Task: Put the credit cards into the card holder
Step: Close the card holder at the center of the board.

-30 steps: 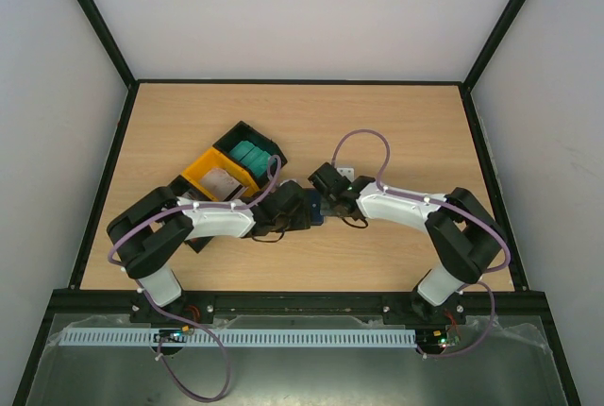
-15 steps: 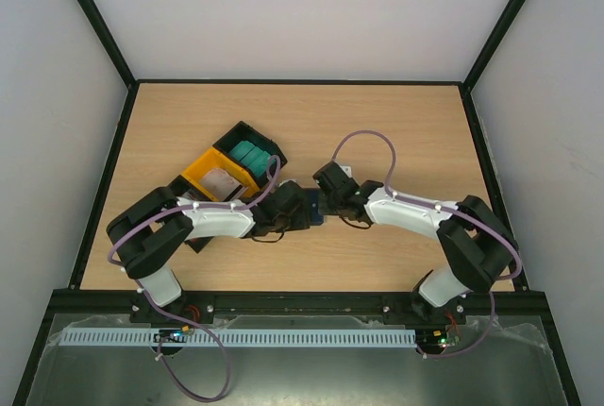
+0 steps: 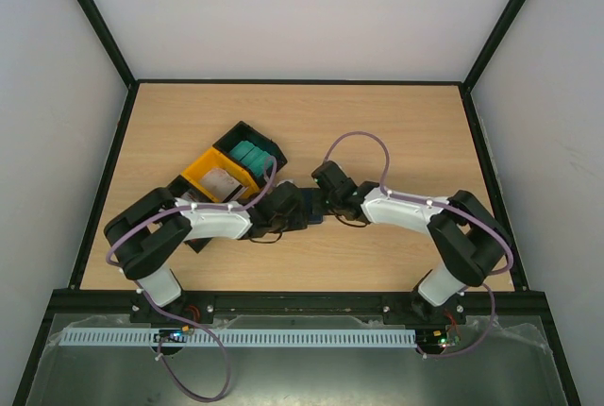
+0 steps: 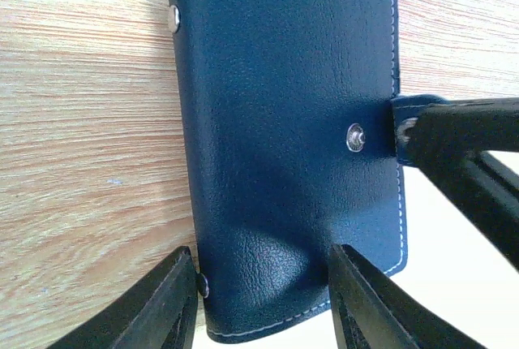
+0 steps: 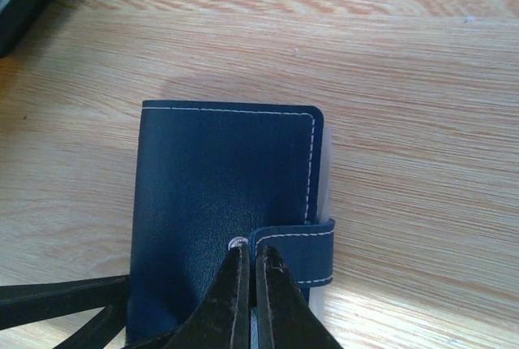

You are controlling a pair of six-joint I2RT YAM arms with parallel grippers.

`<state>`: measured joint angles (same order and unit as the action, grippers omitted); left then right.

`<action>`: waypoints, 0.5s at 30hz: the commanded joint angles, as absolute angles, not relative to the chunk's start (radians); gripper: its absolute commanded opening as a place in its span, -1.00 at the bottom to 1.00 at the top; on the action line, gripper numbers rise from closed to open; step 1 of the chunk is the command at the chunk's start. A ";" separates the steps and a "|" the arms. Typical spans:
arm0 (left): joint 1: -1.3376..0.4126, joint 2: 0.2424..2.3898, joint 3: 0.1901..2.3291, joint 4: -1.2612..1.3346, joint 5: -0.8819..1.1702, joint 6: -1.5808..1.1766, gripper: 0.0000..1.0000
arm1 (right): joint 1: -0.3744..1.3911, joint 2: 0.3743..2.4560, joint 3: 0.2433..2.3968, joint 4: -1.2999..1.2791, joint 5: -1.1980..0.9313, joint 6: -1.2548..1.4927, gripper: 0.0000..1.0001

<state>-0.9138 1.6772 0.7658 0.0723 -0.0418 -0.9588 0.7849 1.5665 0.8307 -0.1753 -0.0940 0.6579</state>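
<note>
Holder (image 4: 284, 122): navy, closed, flat on the worktop (image 3: 377, 113) between your two arms. Tab (image 5: 296, 247) wraps round its open edge. Stud (image 4: 354, 136) on the cover shows bare, so the tab looks already off the snap.

Right fingers (image 5: 239, 292): clenched on the tab's end, just beside the stud. You hold it there, by my reading, to draw the tab back and swing the cover open.

Left fingers (image 4: 162, 308): part-spread across one short end of the holder. One sits at the spine corner and the other on the cover, where the leather dimples. You likely place them so to pin the holder against the right arm's pull. Whether they truly clamp it, you cannot tell from these views.

Cards (image 3: 251, 154): a teal stack in a black bay of the tray (image 3: 200, 173), a pale stack in the yellow bay beside it. All lie left of the holder, none in your fingers.

Stage: opening the holder; loading, as far as shows, not begun. Risk: the holder slides if the pin is weak.
</note>
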 commanded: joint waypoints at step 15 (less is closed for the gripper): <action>-0.882 1.707 0.680 -0.013 0.015 -0.971 -0.15 | 0.783 1.660 0.843 -0.106 -0.151 0.641 -0.96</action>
